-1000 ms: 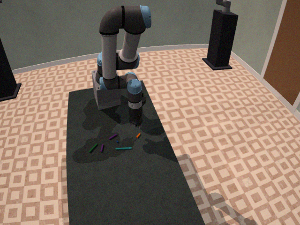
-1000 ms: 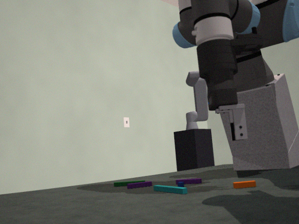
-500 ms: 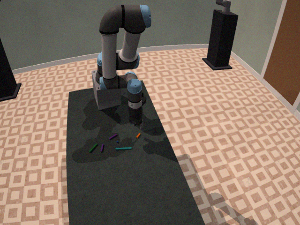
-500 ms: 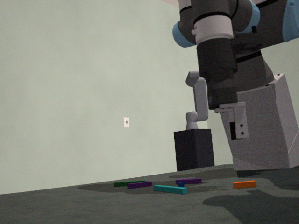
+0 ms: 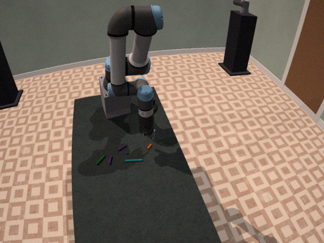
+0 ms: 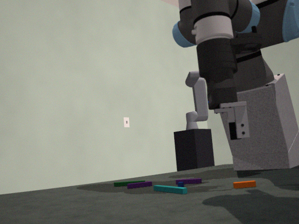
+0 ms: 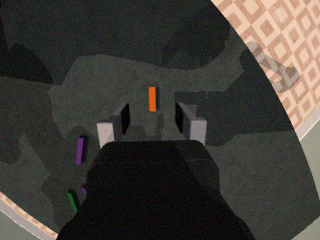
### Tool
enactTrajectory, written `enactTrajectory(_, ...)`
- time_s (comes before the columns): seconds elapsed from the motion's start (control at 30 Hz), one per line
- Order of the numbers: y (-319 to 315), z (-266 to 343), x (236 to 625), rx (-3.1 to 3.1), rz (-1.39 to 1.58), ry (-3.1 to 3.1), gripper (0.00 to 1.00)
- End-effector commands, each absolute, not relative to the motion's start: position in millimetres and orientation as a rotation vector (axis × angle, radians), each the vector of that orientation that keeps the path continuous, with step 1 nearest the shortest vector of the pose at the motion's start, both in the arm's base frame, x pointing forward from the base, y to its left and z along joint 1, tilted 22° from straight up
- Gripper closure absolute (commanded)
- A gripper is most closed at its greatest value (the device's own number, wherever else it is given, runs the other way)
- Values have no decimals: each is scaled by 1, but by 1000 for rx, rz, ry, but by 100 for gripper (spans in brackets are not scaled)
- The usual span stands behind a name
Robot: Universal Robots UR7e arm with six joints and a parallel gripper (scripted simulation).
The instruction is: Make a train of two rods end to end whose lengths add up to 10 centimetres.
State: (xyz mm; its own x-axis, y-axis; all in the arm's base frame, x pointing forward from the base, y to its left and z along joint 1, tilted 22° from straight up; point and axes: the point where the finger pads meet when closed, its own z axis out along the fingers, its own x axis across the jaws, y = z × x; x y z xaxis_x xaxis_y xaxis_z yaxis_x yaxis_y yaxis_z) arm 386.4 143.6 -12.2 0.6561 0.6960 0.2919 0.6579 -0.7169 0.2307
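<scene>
My gripper hangs open and empty well above the dark table, near the arm's base; it also shows in the exterior view and the wrist view. An orange rod lies flat on the table below and in front of it, also in the exterior view and between the fingers in the wrist view. Two purple rods, a small blue rod, a green rod and a turquoise rod lie apart from one another further left.
The arm's grey base block stands at the table's far end. The table's right edge runs close to the orange rod. A black pedestal stands on the floor at the far right.
</scene>
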Motion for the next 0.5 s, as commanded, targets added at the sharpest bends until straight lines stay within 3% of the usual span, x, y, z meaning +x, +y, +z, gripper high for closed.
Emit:
enactTrajectory(0.0, 141, -12, 388, 2759, 554, 1140, 0)
enactTrajectory(0.47, 81, -17, 413, 2667, 519, 1308, 0)
